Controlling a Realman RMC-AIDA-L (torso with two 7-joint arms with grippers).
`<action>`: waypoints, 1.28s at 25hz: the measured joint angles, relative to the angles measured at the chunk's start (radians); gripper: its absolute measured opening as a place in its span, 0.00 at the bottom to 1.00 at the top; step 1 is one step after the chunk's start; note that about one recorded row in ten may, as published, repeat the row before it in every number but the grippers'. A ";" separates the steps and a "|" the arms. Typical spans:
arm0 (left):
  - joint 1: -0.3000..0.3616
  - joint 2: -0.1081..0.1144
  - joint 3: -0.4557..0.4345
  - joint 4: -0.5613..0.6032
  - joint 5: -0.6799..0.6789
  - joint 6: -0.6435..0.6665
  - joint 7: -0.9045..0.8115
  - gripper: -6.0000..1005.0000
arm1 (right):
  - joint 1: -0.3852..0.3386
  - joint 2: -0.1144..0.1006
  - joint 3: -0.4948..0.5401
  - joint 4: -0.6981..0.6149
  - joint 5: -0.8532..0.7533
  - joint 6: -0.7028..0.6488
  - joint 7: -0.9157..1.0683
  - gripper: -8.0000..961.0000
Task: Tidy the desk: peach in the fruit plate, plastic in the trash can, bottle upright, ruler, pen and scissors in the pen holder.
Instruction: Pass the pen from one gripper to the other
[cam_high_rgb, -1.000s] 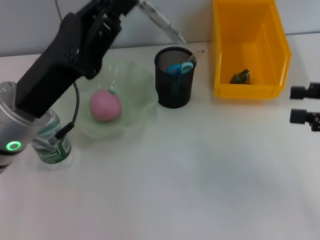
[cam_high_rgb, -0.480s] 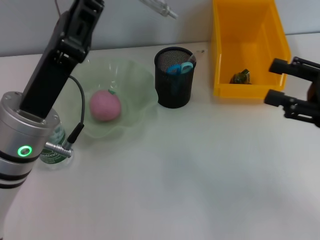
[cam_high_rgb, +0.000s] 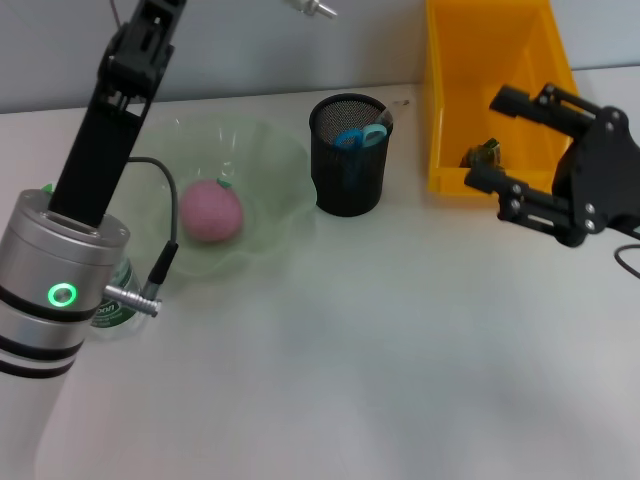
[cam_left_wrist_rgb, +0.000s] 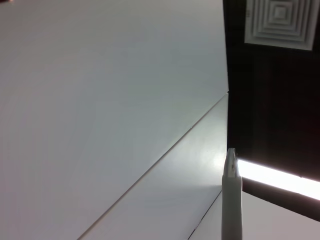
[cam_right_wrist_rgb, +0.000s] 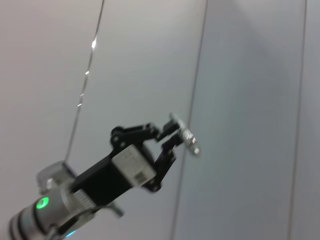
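We judge the pen step is in hand: our left gripper (cam_right_wrist_rgb: 167, 137), raised high at eleven o'clock of the pen holder (cam_high_rgb: 347, 153), pinches the pen (cam_right_wrist_rgb: 184, 135) (only its tip shows in the head view). Next it must tip upright and descend into the cup. Our right gripper (cam_high_rgb: 495, 140) hangs spread, empty, before the trash can (cam_high_rgb: 497, 70).

My head cam looks steeply down on the counter (cam_high_rgb: 380, 350). Left wrist cam tilts up at wall and ceiling, close along the pen (cam_left_wrist_rgb: 231, 200). Right wrist cam faces the left gripper (cam_right_wrist_rgb: 170, 140) from afar, which holds that same pen.
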 joint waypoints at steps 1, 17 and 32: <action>0.001 0.000 0.007 0.005 -0.007 -0.009 -0.005 0.13 | -0.001 0.010 0.000 0.012 0.030 0.006 -0.035 0.66; 0.004 0.000 0.059 0.067 -0.041 -0.085 -0.015 0.13 | 0.087 0.015 -0.004 0.117 0.072 -0.008 -0.098 0.65; -0.003 0.000 0.105 0.078 -0.110 -0.098 -0.008 0.13 | 0.175 0.018 -0.011 0.175 0.106 0.016 -0.156 0.65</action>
